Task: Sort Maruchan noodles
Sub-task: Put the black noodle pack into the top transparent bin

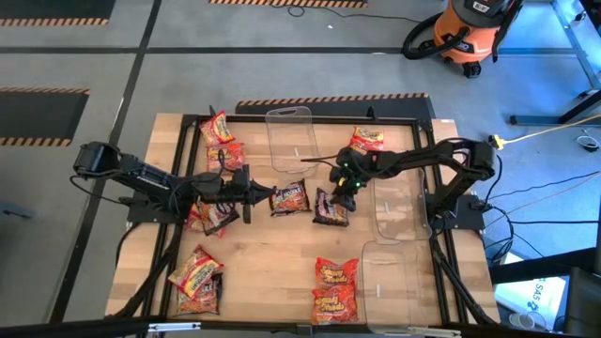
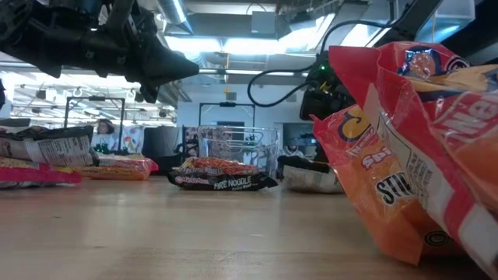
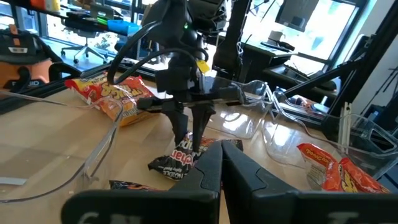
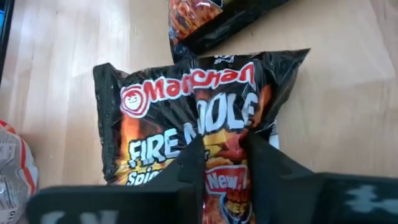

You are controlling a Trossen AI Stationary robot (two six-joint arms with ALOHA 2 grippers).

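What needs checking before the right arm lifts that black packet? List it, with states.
1. Right gripper pinching the black Fire Noodle packet: ok, the fingers have bunched the wrapper between them.
2. Packet off the table: not ok, it lies flat.
3. Second black packet apart from it: ok in the high view.
4. Left gripper out of the way: cannot tell; it is shut, empty, high above that second packet.
5. Clear bin beside the right arm free: ok.

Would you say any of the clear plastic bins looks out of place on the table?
Nothing is plainly wrong. The three clear rectangular plastic bins lie at differing angles, and crinkly Maruchan noodle packets lie scattered on the wooden table.
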